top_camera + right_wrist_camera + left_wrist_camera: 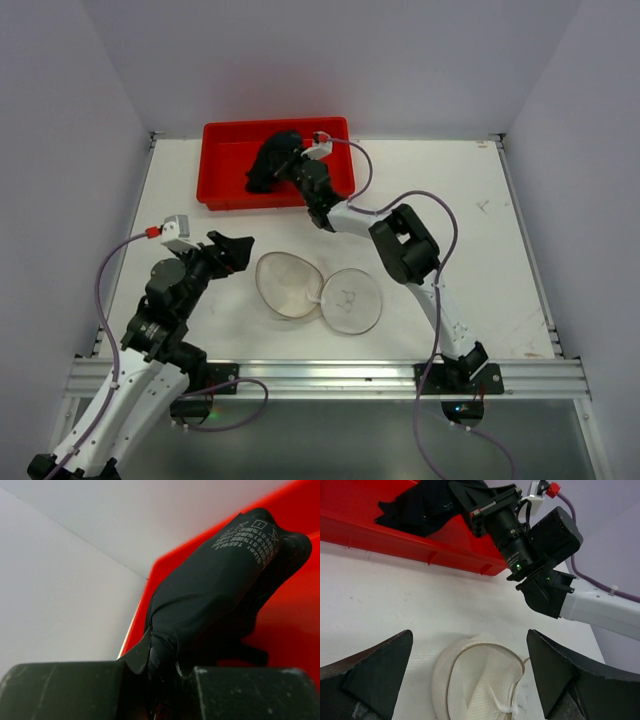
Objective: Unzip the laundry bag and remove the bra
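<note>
The white mesh laundry bag (287, 284) lies open on the table's middle, its round lid flap (350, 300) with a small dark mark spread to the right. It also shows in the left wrist view (480, 680), empty inside. The black bra (272, 160) hangs over the red tray (225, 160), pinched in my right gripper (296, 168). In the right wrist view the bra (220, 585) bunches between the shut jaws of my right gripper (162, 680). My left gripper (232, 250) is open and empty, just left of the bag; it shows in its wrist view (470, 680).
The red tray stands at the back of the table, left of centre; it also shows in the left wrist view (395, 540). The right arm (400, 240) reaches across the table's middle towards it. White walls enclose the table on three sides.
</note>
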`<action>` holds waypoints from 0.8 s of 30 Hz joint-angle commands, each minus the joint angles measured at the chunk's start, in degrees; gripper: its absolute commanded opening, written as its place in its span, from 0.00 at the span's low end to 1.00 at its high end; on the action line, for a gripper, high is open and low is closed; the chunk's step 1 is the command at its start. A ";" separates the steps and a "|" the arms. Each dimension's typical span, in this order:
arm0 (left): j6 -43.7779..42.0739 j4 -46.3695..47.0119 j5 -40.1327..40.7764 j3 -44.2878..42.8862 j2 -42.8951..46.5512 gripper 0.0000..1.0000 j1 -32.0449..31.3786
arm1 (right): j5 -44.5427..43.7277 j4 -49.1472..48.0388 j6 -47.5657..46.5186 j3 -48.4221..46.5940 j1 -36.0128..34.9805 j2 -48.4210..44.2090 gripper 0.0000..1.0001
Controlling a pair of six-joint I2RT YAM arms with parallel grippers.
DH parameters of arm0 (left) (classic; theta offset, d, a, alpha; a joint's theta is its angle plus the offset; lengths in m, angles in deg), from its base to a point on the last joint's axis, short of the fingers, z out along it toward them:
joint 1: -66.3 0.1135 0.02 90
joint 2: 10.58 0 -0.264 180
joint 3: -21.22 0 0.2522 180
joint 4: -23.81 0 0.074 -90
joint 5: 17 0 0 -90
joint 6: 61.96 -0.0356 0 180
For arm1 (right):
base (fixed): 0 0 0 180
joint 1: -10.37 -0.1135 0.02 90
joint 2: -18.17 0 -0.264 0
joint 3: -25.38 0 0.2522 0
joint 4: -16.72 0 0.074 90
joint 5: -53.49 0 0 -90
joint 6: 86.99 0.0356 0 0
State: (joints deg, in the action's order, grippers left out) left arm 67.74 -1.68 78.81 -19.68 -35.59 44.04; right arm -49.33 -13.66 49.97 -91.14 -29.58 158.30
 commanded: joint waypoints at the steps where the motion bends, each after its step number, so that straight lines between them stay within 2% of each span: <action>1: -1.38 -0.40 4.30 -2.13 1.90 1.00 0.11 | 2.26 4.74 11.29 -4.37 2.76 0.92 0.04; 3: -0.86 0.12 4.74 -1.78 2.34 1.00 0.02 | 3.58 4.06 11.66 -4.20 3.55 1.63 0.15; 4: -0.77 0.21 4.74 -1.61 2.25 1.00 0.11 | 5.33 4.24 10.71 -4.64 4.08 1.81 0.25; 6: -0.42 0.65 4.57 -1.52 1.73 1.00 0.02 | 6.57 4.76 9.21 -4.99 4.43 1.46 0.33; 9: 0.02 1.35 4.22 -1.25 0.50 1.00 0.03 | 7.63 6.61 7.97 -4.47 5.31 -0.73 0.39; 13: 0.46 2.50 3.51 -0.81 -0.82 1.00 0.02 | 7.90 10.64 7.44 -1.06 7.15 -5.21 0.59; 18: 1.16 4.43 2.81 -0.11 -1.97 1.00 0.03 | 7.72 13.19 5.51 6.33 9.09 -14.86 0.61; 24: 0.38 9.26 1.32 1.56 -6.53 1.00 0.11 | 7.98 21.71 0.59 11.88 9.45 -25.51 0.61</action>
State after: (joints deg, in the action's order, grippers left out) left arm 67.98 2.38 80.62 -18.98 -39.83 44.04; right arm -41.68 5.00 53.97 -80.34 -20.27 140.88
